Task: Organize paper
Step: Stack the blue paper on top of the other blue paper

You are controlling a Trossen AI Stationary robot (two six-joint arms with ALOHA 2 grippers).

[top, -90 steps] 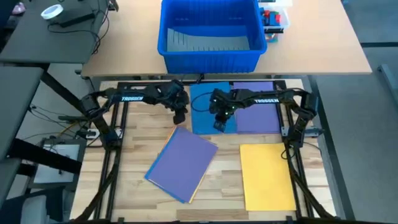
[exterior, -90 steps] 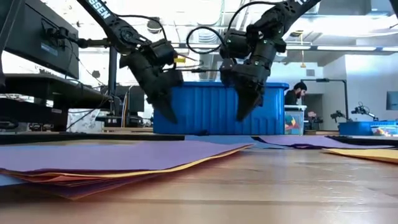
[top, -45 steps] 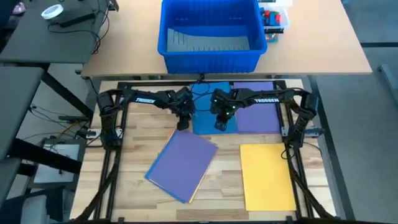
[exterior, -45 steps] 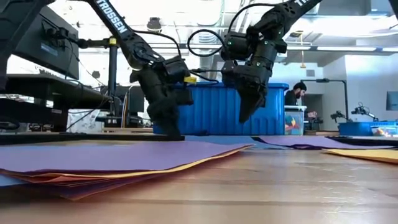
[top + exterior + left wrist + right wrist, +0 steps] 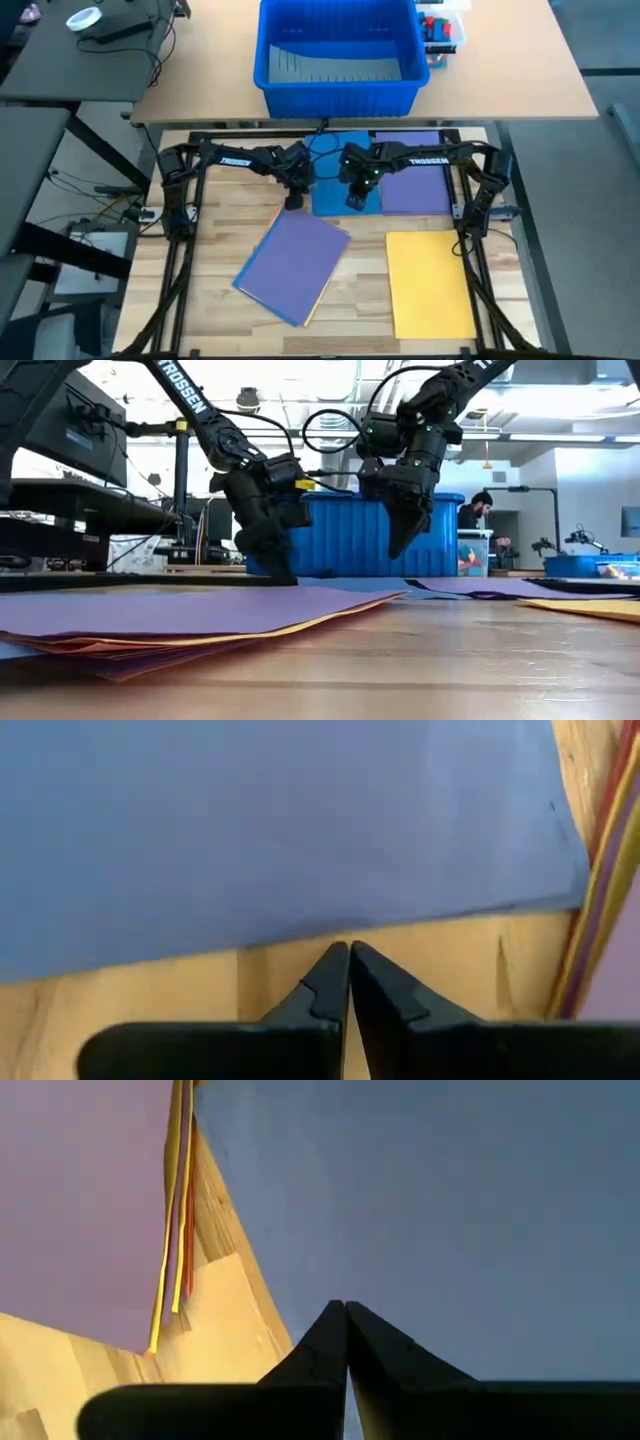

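Lowered to the table, left gripper (image 5: 293, 203) (clenched, like right gripper (image 5: 353, 202)) beside one blue sheet (image 5: 330, 190)

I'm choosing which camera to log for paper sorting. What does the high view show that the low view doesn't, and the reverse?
Only the high view shows the full layout: the blue sheet and a purple sheet side by side at the back, the yellow sheet front right, the tilted purple-topped stack front left. Only the low view shows heights: the left gripper down at the table, the right gripper raised clear, the stack's layered edges, and a person behind. Both show the blue bin, both arms and purple paper.
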